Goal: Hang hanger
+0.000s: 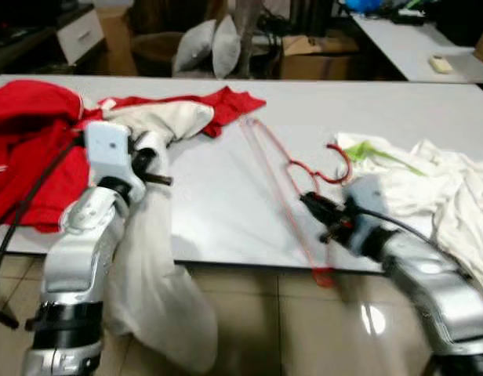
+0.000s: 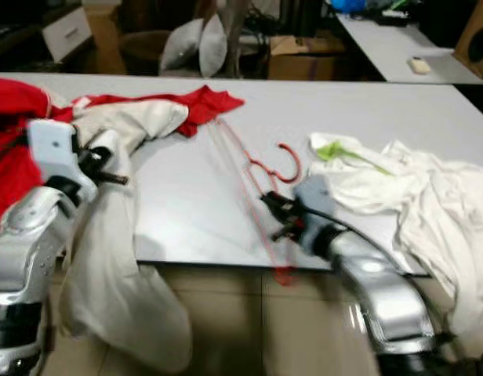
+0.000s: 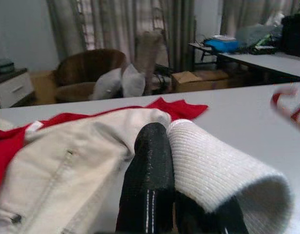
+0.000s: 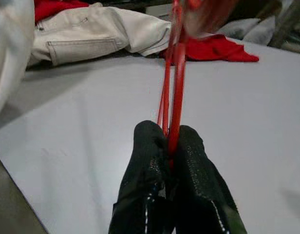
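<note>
A thin red hanger [image 1: 285, 168] is held up above the white table [image 1: 226, 204], its hook [image 1: 339, 164] pointing right and one end jutting over the front edge. My right gripper [image 1: 314, 205] is shut on the hanger's two rods [image 4: 172, 97] near the table's front. A cream white garment [image 1: 151, 258] hangs from my left gripper in front of the table's edge. My left gripper [image 1: 159, 178] is shut on its ribbed cuff [image 3: 213, 170], at the table's left.
Red clothes [image 1: 30, 133] are heaped at the table's left and back. A pile of white clothes [image 1: 437, 192] with a green print lies on the right. Beyond the table are cushions [image 1: 206, 43], boxes and another table [image 1: 414, 43]. Tiled floor lies below.
</note>
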